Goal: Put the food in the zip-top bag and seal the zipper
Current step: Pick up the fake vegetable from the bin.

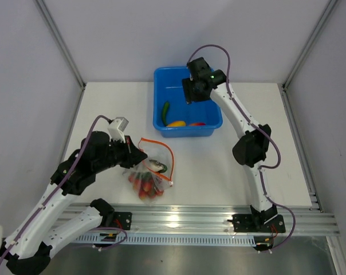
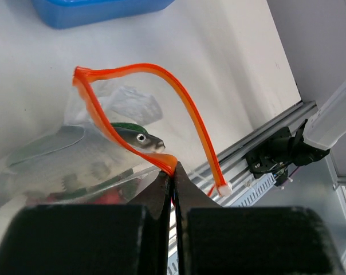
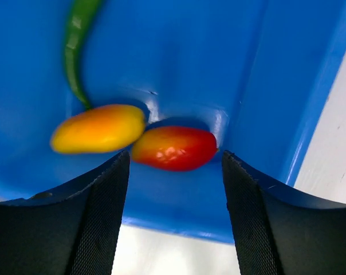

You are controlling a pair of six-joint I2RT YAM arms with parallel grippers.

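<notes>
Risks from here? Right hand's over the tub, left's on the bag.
The open right hand frames the red fruit, which touches the yellow fruit near the tub wall; closing may squeeze it away or catch both.
The left hand pinches only a thin bit of zipper; the bag mouth could slip free or sag.

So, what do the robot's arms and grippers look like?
The left arm and right arm have white shells, black joints and a purple cable each. A green light glows on the right wrist. The left gripper and right gripper are black.
</notes>
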